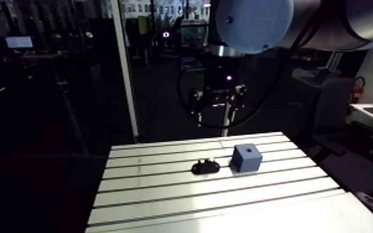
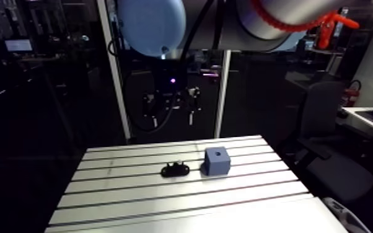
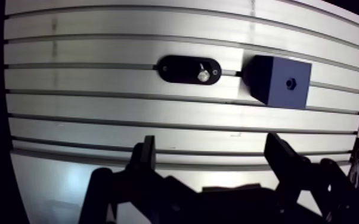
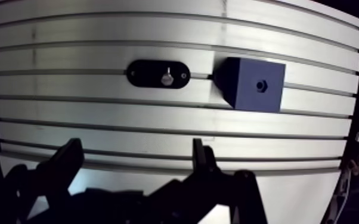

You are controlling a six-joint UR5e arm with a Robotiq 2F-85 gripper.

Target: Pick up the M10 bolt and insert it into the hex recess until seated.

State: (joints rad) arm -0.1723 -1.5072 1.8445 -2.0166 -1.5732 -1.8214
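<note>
- Fingers: spread wide with nothing between them. The gripper hangs above the slotted table, well short of the parts.
- M10 bolt: stands in a black oval holder ahead of the gripper, one bright end facing up. I cannot tell whether that end is the head or the tip.
- Blue block: just beside the holder, not touching it. The hex recess opens in its upper face.
- Step in hand, as I judge it: the approach to the bolt. I would centre the open fingers over the bright end and descend straight. I would then close on the bolt clear of the holder, keeping it vertical so it can be lined up squarely with the recess.
</note>
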